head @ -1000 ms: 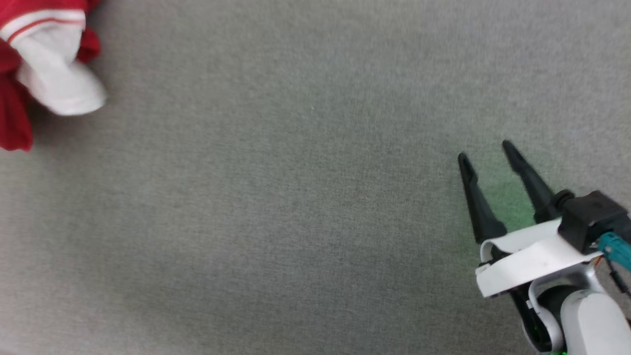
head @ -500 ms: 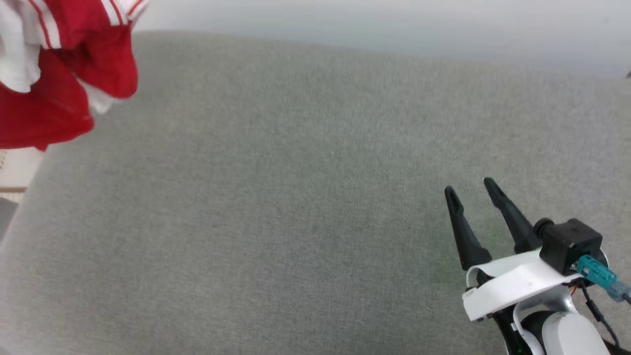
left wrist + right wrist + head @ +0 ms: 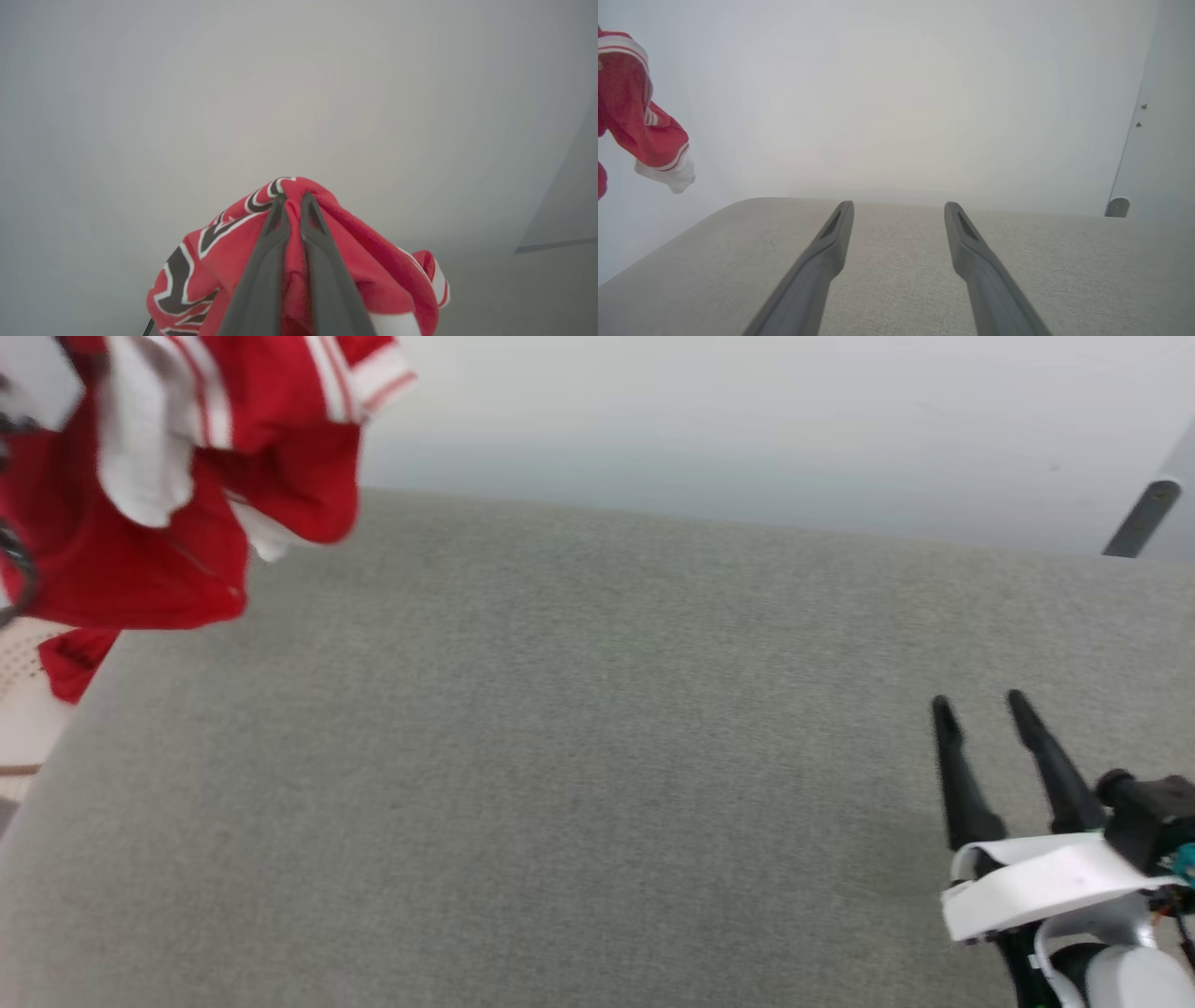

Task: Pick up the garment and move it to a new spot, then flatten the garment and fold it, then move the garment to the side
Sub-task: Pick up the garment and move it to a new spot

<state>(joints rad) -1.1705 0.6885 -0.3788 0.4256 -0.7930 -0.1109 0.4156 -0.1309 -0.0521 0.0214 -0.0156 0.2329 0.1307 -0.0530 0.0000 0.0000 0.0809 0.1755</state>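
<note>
Pick-and-move step: my left jaws clench the bunched garment [image 3: 168,569], which hangs in the air by the far left corner of the worktop [image 3: 597,756], my right jaws stand released, and the next move likely calls for lowering it onto open worktop.

Soft, even light, no glare.
Your head view smears the garment [image 3: 140,551] with motion blur; shadows on the cloth surface are faint.
</note>
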